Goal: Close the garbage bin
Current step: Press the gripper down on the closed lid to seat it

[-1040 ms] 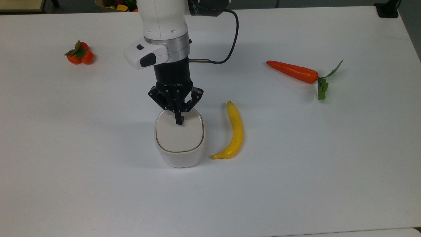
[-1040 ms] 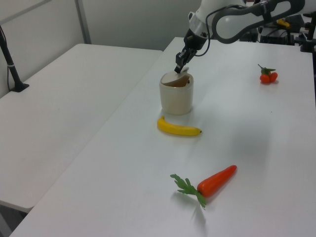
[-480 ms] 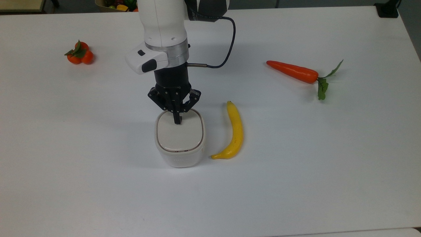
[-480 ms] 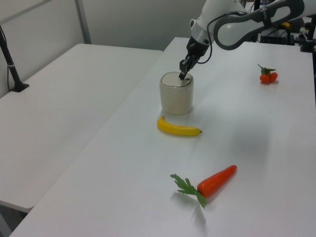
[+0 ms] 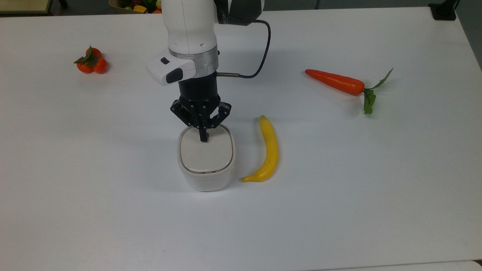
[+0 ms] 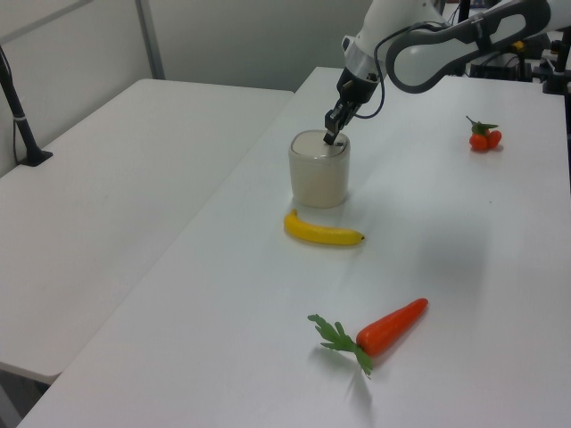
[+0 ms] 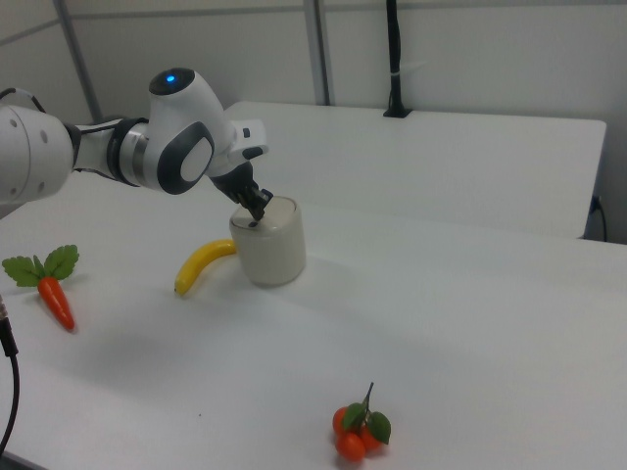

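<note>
Right, no readable writing anywhere: the black gripper body carries a faint pale mark in the top view, too blurred to make out, and the front wall of the garbage bin (image 5: 205,158) has a faint embossed mark that cannot be read either. The bin stands upright on the white table (image 5: 339,188), a little toward the top view's left of centre, its beige lid (image 5: 205,152) lying flat and flush inside the rim. The gripper (image 5: 203,138) points down at a slant with its two fingers pressed together, tips on the lid near the far edge; nothing sits between them. In the left view the gripper (image 6: 330,138) meets the lid on the side facing the arm, and in the right view the gripper (image 7: 254,221) touches the top of the bin (image 7: 268,245) at the right view's left.

Just beside the bin, on the top view's right, lies a banana (image 5: 267,151), close but not touching. A carrot (image 5: 340,83) rests well apart toward the top view's upper right, and a cluster of small red tomatoes well apart at the upper left. Wide bare tabletop opens below the bin toward the near edge, and on both sides.
</note>
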`<state>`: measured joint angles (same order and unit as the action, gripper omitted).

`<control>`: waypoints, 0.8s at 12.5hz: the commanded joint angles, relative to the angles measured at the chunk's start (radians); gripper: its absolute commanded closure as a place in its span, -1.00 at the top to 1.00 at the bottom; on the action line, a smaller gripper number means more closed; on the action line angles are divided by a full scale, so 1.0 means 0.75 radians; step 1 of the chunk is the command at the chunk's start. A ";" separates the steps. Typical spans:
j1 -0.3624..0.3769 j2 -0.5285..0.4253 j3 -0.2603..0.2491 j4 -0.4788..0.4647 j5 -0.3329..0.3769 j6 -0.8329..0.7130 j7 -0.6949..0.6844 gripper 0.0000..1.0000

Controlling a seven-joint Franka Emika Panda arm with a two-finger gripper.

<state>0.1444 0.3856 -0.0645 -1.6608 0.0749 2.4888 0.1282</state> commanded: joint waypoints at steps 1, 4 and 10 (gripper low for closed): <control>0.006 0.001 0.000 -0.046 -0.022 -0.019 0.015 -0.96; 0.008 0.012 0.000 -0.046 -0.022 -0.013 0.015 -0.96; -0.012 -0.052 0.000 -0.037 -0.018 -0.029 0.017 -0.96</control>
<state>0.1437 0.3856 -0.0645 -1.6609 0.0743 2.4888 0.1283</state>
